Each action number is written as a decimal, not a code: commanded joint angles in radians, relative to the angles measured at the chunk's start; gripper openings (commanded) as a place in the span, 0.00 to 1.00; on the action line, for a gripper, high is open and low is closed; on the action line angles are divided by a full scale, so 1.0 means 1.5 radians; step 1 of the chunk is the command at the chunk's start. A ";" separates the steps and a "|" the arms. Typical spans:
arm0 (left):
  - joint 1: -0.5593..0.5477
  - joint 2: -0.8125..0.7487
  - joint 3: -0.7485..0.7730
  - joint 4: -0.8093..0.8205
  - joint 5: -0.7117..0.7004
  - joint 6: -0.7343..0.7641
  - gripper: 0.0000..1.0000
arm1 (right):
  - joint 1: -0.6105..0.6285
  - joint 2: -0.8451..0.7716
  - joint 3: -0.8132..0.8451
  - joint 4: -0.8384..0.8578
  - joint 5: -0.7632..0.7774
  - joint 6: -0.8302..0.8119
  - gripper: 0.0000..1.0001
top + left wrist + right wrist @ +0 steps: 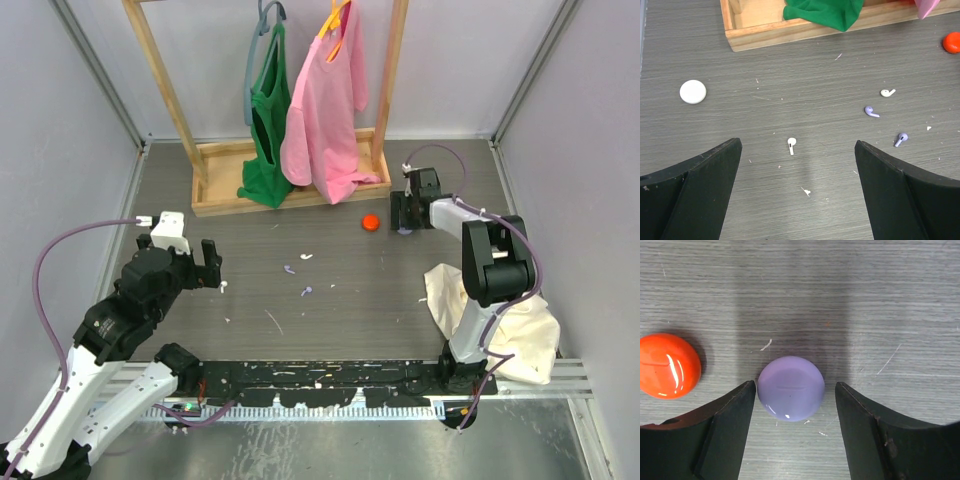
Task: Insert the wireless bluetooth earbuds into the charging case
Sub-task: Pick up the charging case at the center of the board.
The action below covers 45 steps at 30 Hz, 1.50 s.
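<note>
I counted two lavender earbuds [871, 111] [900, 138] and two white earbuds [887, 92] [791, 145] lying loose on the table [790, 65] ahead of my left gripper [797, 146], whose jaws stood wide and empty. One lavender case [791, 388] sat between the right gripper's [796, 387] spread jaws, unclamped, with a gap on one side. One orange case [667, 365] lay beside it, and one white disc [693, 92] lay apart.
</note>
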 commanded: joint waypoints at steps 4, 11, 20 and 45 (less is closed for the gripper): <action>0.003 -0.006 0.001 0.039 0.004 -0.005 0.98 | 0.003 0.020 0.028 0.014 0.004 -0.011 0.66; 0.004 -0.005 0.001 0.040 0.010 -0.006 0.98 | 0.011 0.002 0.012 0.005 0.010 -0.011 0.54; 0.004 -0.005 0.004 0.047 0.030 -0.012 0.98 | 0.054 -0.061 -0.030 0.004 0.016 0.013 0.51; 0.003 0.120 0.024 0.137 0.248 -0.203 0.98 | 0.336 -0.358 -0.173 0.150 0.029 0.061 0.53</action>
